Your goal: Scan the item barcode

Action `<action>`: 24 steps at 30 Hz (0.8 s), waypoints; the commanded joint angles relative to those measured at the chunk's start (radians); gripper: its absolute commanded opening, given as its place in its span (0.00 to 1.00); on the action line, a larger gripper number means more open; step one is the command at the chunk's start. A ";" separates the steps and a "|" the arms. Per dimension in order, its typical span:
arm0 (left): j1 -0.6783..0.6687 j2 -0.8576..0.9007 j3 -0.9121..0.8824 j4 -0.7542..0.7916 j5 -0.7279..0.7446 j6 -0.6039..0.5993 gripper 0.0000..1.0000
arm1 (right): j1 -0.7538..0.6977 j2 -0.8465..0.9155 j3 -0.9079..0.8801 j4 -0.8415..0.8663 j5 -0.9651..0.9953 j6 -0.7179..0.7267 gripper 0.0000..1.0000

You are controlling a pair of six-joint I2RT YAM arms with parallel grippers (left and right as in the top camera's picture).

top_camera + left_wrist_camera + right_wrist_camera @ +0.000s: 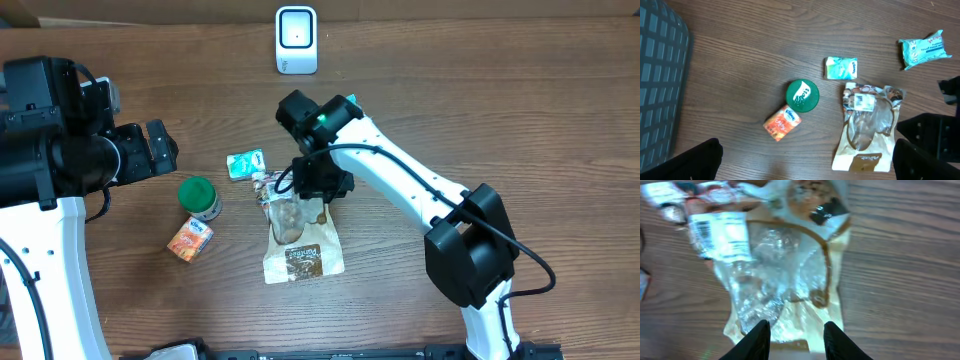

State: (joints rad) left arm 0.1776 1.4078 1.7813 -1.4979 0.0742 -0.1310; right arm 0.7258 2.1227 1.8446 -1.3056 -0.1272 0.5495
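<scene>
A clear-and-tan snack bag [300,245] lies flat on the wooden table with its white barcode label [720,232] facing up near the top end. My right gripper [797,327] hovers just over the bag's upper half. It is open, its two dark fingers are apart, and nothing is between them. In the overhead view this gripper [318,195] covers the bag's upper part. The white scanner [296,40] stands at the far edge. My left gripper [160,148] is wide open and holds nothing, well to the left of the items.
A green-lidded can [200,196] and an orange packet [190,240] lie left of the bag. A small teal packet [245,163] sits above it, and another teal packet [922,47] lies further right. A grey basket [660,85] stands at the left.
</scene>
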 commanded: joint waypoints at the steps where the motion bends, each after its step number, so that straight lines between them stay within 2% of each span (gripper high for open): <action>1: 0.005 -0.005 0.023 -0.002 -0.003 -0.004 1.00 | 0.019 0.001 -0.001 0.023 -0.009 0.001 0.35; 7: 0.005 -0.006 0.023 -0.002 -0.003 -0.004 1.00 | -0.036 0.001 -0.001 0.006 -0.048 -0.004 0.35; 15: 0.005 -0.006 0.023 -0.002 -0.003 -0.004 0.99 | -0.178 0.001 -0.024 0.017 -0.213 -0.164 0.39; 20: 0.005 -0.005 0.023 0.149 -0.003 -0.004 1.00 | -0.266 0.001 -0.042 0.008 -0.308 -0.269 0.39; 24: 0.005 -0.005 0.023 0.161 0.001 -0.006 1.00 | -0.338 0.001 -0.070 -0.011 -0.370 -0.367 0.39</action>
State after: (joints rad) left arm 0.1776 1.4082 1.7817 -1.3422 0.0746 -0.1310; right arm 0.4366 2.1227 1.7988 -1.3125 -0.4095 0.3004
